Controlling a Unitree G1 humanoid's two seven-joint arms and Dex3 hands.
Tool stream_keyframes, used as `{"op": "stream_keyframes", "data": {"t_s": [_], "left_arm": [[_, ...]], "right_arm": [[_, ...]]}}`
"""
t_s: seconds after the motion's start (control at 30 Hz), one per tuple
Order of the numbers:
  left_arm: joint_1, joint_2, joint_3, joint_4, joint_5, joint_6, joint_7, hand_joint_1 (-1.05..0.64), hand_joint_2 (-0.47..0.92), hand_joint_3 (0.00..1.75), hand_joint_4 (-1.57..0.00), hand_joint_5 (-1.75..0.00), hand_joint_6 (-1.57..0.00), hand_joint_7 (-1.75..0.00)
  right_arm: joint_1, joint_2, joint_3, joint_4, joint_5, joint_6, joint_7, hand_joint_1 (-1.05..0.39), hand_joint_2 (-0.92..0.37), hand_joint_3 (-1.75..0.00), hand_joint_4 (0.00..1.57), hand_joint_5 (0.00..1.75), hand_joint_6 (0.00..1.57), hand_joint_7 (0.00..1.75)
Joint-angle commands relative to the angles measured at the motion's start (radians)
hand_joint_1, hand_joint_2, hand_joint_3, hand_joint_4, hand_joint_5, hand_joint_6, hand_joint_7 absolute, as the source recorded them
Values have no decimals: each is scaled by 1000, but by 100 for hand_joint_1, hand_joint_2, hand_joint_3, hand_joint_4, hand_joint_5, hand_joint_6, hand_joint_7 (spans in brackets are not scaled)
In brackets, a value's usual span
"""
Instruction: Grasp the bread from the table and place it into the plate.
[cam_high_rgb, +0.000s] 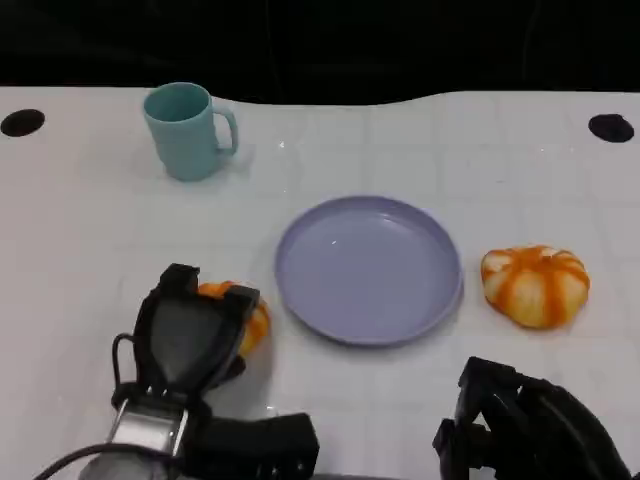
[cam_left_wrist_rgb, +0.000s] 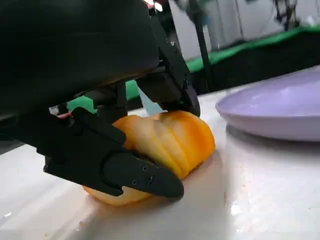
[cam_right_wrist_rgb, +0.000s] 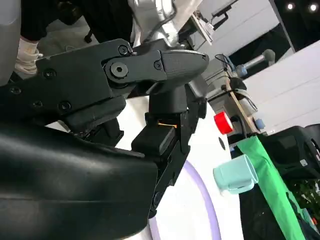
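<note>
Head view: white table (cam_high_rgb: 90, 230) with a lilac plate (cam_high_rgb: 368, 268) near the middle, nothing on it. Two orange-and-white striped bread rolls — one under the left hand (cam_high_rgb: 190, 335), just off the plate's left rim toward the near edge, and a second bread roll (cam_high_rgb: 535, 285) lying free to the right of the plate, apart from its rim. Teal mug (cam_high_rgb: 187, 130) upright toward the far left of the table, handle pointing right. Two black round marks, one at the far left corner (cam_high_rgb: 22, 122) and one at the far right corner (cam_high_rgb: 611, 127).

Left hand sits over the near bread (cam_high_rgb: 255, 322), covering most of it; only the roll's right side shows past the black fingers. Left wrist view gives it closer — bread (cam_left_wrist_rgb: 170, 137) rests on the table surface, black fingers (cam_left_wrist_rgb: 135, 175) clamped along its near side and another black part pressed at its far side, so the roll is gripped between them, not lifted. Plate rim (cam_left_wrist_rgb: 270, 112) just beside the bread, not touching.

Right hand (cam_high_rgb: 500, 420) raised over the near right edge of the table, well apart from the free roll. Right wrist view: its black fingers (cam_right_wrist_rgb: 165, 125) are curled together with nothing between them; plate edge (cam_right_wrist_rgb: 200, 195) and the mug (cam_right_wrist_rgb: 235, 172) show beyond them. A person's light shoe (cam_right_wrist_rgb: 25, 52) is near the picture's upper left corner.
</note>
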Motion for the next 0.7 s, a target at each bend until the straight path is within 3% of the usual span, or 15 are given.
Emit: {"op": "stream_keyframes", "data": {"t_s": [0.03,0.13,0.27,0.33,0.5,0.7], "left_arm": [[-15,6,-5,137,-32,-46,143,-30,92,22,-83,-175,-81,-108],[-25,5,-6,157,-55,-55,157,-27,92,24,-83,-175,-74,-134],[-21,10,-7,131,-75,-44,134,-27,92,29,-83,-175,-67,-152],[-12,18,0,90,-88,-37,101,-28,91,40,-85,-175,-62,-163],[12,46,13,-16,-105,-38,64,-28,88,45,-85,-175,-64,-161],[26,88,34,-140,-98,-34,16,-24,75,48,-85,-175,-58,-174]], "right_arm": [[-4,-10,-10,2,10,-4,4,-73,-92,-21,90,159,80,135],[-1,-11,-10,0,9,-8,8,-72,-92,-22,89,159,80,135],[3,-14,-8,-7,5,-3,2,-73,-92,-22,89,159,80,135],[3,-13,-9,-8,4,-2,-1,-73,-92,-22,89,159,80,135],[-1,-10,-10,11,4,-13,6,-73,-92,-22,89,159,80,135],[1,-6,-5,0,6,-4,-1,-72,-92,-22,89,159,80,135]]}}
